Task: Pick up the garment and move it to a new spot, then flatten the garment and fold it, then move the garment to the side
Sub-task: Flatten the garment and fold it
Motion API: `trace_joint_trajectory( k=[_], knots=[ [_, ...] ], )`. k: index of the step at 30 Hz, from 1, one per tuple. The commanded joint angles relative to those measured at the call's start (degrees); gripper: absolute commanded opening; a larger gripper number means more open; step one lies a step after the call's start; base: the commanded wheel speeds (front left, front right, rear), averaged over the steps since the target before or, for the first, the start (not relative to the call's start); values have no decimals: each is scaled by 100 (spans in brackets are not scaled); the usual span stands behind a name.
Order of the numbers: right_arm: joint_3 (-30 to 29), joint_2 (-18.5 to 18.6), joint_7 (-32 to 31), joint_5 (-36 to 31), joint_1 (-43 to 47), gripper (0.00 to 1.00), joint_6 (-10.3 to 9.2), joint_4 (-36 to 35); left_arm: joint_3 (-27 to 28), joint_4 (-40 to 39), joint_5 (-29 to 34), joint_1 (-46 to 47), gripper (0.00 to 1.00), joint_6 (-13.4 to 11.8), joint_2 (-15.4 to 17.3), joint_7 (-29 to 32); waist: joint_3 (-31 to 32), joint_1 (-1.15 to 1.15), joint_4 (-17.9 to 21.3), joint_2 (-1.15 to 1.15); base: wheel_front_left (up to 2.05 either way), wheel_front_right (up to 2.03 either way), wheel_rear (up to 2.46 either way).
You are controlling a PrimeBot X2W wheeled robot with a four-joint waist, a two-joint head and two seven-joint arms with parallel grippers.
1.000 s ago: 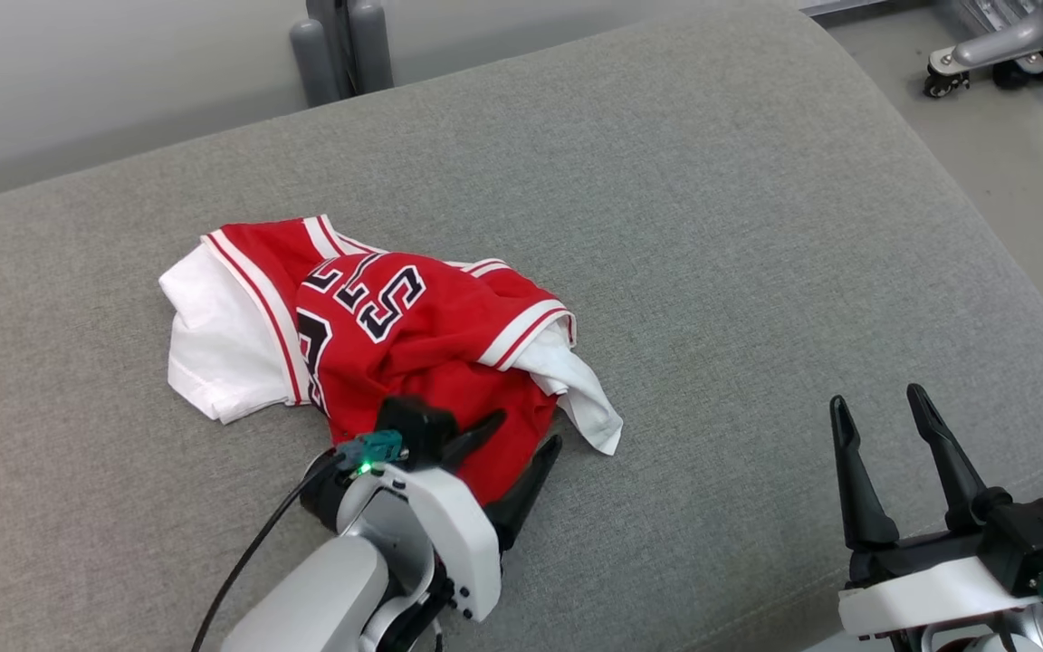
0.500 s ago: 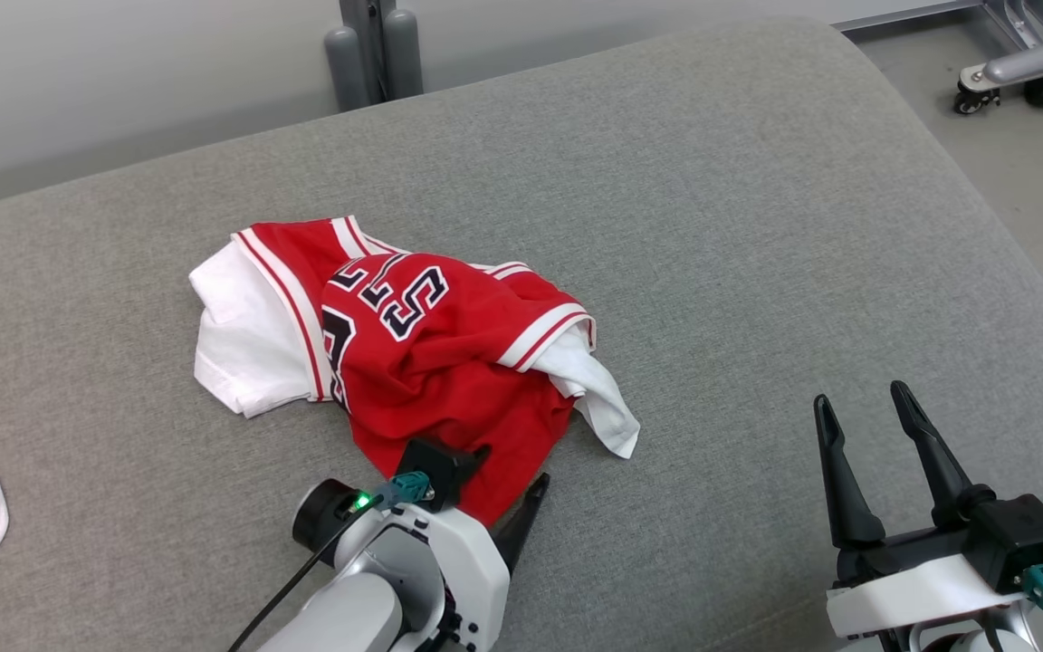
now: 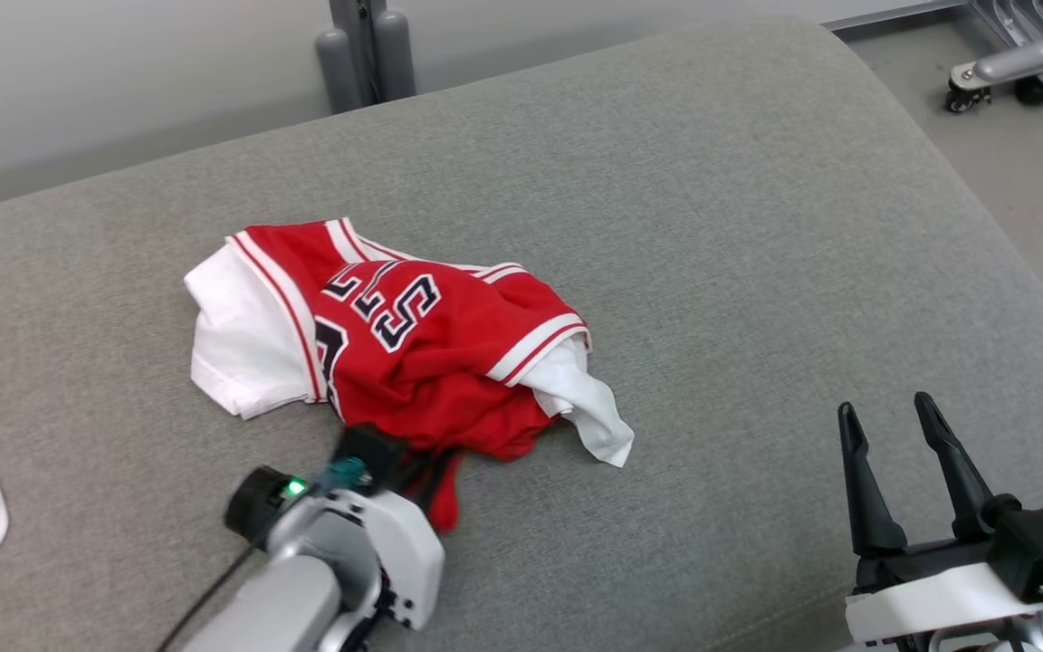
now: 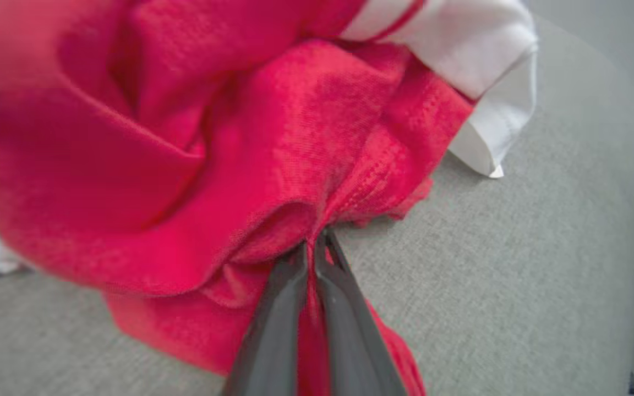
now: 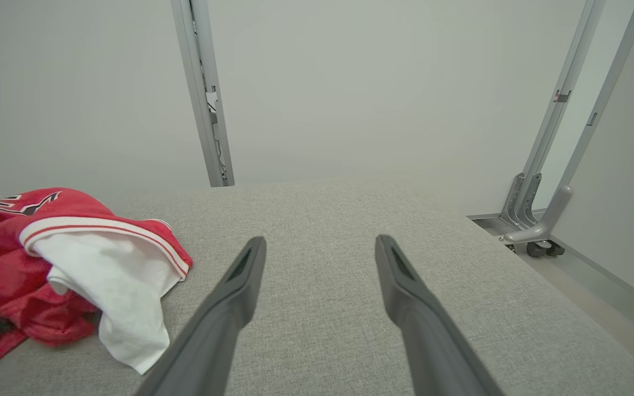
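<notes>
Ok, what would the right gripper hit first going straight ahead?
Probably nothing soon: the right gripper points over bare grey cushion, perhaps grazing it; the garment lies to its left.

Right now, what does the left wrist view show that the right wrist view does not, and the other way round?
Left wrist view: the left gripper close up, shut on a bunched red fold of the garment.
Right wrist view: the right gripper, open and apart from the cloth, the garment's dark lettering, a metal post and a wheeled frame base.
Shared: the red garment, its white flap and the grey cushion.
</notes>
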State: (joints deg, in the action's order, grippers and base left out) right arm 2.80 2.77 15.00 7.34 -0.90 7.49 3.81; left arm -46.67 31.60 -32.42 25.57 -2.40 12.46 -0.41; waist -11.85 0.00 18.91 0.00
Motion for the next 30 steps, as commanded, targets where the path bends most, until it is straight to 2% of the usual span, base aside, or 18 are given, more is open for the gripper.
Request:
trace_joint_trajectory(
  k=[1, 6, 10, 13, 15, 16, 19, 21, 23, 25, 30],
  knots=[
    [-39, 24, 28, 49, 36, 100, 1, -26, 127, -257, -68, -41, 0, -56, 190, -49, 34, 0, -74, 0, 0, 0, 0],
    [-72, 23, 28, 98, 125, 100, 1, 4, 650, -2303, -201, -319, 0, -469, 989, 53, 109, 0, -293, 0, 0, 0, 0],
    [-31, 24, 28, 118, 108, 100, 1, 6, 1207, -4116, -623, -687, 0, -813, 1466, 294, 140, 0, -384, 0, 0, 0, 0],
    [-34, 25, 28, 114, 109, 100, 1, 5, 1608, -5192, -950, -962, 0, -1037, 1622, 311, 155, 0, -427, 0, 0, 0, 0],
    [-49, 22, 28, 104, 118, 100, 1, 5, 1861, -5574, -989, -1142, 0, -1201, 1803, 289, 152, 0, -457, 0, 0, 0, 0],
    [-56, 20, 28, 95, 116, 100, 1, 2, 2003, -5718, -1126, -1228, 0, -1283, 1740, 193, 147, 0, -469, 0, 0, 0, 0],
    [-82, 26, 28, 80, 113, 100, 1, 1, 2301, -5694, -1378, -1645, 0, -1436, 1839, 115, 126, 0, -499, 0, 0, 0, 0],
    [-77, 22, 28, 72, 85, 100, 1, -2, 2428, -5389, -1566, -1951, 0, -1437, 1907, 80, 89, 0, -517, 0, 0, 0, 0],
    [-50, 25, 28, 58, 65, 100, 1, 15, 2509, -4961, -1813, -2228, 0, -1350, 1827, -19, 60, 0, -533, 0, 0, 0, 0],
    [-42, 24, 28, 35, 55, 100, 1, 26, 2542, -4330, -1809, -2394, 0, -1253, 1903, -150, 14, 0, -572, 0, 0, 0, 0],
    [-37, 26, 28, 0, 23, 100, 1, 36, 2487, -3078, -1775, -2491, 0, -1044, 1732, -537, -42, 0, -626, 0, 0, 0, 0]
  ],
)
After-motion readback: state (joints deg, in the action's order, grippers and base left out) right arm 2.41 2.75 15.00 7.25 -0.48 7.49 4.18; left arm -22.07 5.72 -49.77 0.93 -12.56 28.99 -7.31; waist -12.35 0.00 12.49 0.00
